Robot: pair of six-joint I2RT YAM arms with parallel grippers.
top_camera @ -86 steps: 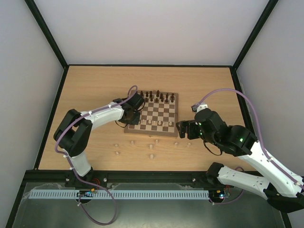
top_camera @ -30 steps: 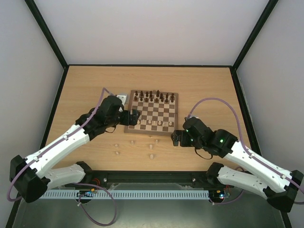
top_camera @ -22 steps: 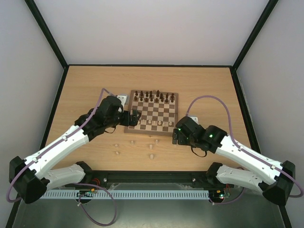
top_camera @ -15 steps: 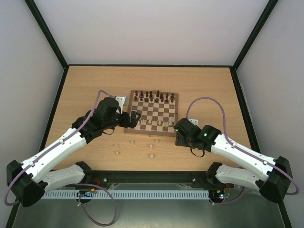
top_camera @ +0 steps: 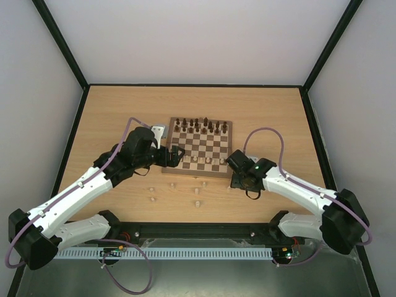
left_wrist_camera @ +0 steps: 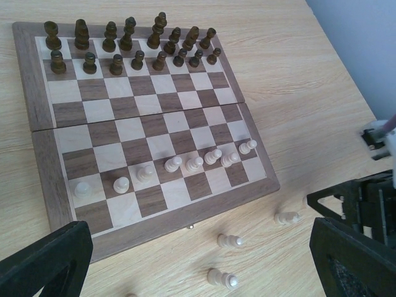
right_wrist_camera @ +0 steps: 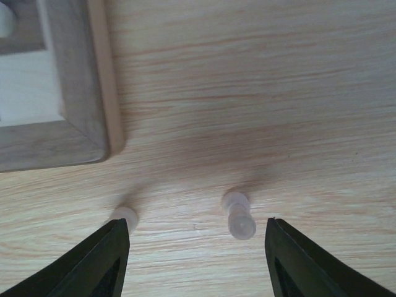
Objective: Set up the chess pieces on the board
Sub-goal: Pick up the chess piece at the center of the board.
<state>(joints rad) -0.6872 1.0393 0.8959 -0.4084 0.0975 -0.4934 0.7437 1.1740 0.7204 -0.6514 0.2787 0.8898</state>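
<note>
Having swung our right gripper down beside the board, we narrow its half-open, empty fingers around an upright pale chess piece for placing; our left gripper hangs wide, empty.

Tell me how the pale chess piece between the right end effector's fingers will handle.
The pale chess piece looks like turned wood: likely stiff and light. It seems to stand upright, so may tip if nudged.
</note>
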